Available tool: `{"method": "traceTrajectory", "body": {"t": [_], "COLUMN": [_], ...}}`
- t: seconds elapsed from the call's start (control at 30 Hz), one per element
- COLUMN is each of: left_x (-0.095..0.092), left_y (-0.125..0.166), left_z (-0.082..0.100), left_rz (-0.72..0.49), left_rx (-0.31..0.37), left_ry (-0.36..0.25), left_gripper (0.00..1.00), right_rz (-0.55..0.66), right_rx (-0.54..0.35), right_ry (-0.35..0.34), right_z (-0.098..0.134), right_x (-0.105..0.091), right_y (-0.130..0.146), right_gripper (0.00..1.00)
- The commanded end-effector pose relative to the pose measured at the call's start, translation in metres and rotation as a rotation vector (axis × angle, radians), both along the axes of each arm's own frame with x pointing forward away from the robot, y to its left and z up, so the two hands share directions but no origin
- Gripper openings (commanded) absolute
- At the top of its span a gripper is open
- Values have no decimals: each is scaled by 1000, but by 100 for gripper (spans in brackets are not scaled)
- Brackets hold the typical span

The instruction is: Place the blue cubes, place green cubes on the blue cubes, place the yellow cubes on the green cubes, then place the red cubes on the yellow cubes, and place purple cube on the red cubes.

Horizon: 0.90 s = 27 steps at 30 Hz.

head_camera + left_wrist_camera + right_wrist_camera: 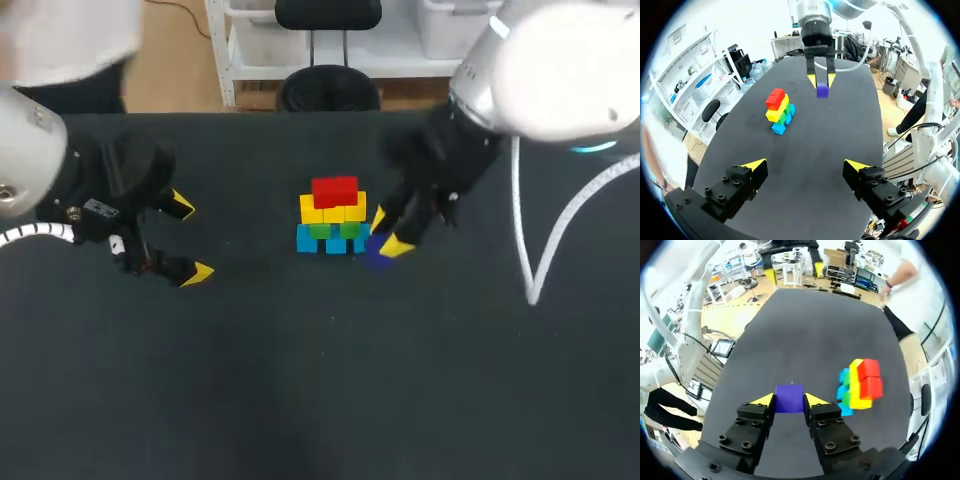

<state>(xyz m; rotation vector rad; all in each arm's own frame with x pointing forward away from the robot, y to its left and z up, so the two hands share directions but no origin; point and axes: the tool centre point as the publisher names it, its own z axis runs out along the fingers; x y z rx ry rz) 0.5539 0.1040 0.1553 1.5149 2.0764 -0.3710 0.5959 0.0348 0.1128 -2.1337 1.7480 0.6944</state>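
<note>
The right pincer (789,400) clamps the purple cube (789,396) between its yellow tips, just beside the cube stack (333,217), well above the desk (300,380). The left pincer (190,240) gapes wide, well apart.

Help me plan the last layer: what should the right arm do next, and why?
Probably carry the purple cube over the red cubes: the right arm holds it in shut jaws, well above the desk, and nothing tops the red layer.

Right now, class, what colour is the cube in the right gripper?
Purple cube; best seen in right wrist view.
</note>
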Motion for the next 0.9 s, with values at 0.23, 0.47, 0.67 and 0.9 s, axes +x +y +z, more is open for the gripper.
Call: {"method": "traceTrajectory", "body": {"t": [0.23,0.47,0.67,0.9], "left_x": [1,1,1,1], "left_y": [0,0,0,0], "left_z": [0,0,0,0], "left_rz": [-1,-1,-1,-1], "left_rx": [-1,-1,-1,-1], "left_ry": [0,0,0,0], "left_gripper": [100,100,100,100], "right_rz": [-129,-204,-198,-170], "right_rx": [29,53,71,70], "right_ry": [-71,-92,-82,-96], "right_z": [41,42,33,35], "right_x": [32,63,74,83], "right_y": [4,15,31,41], "right_gripper": [0,0,0,0]}}
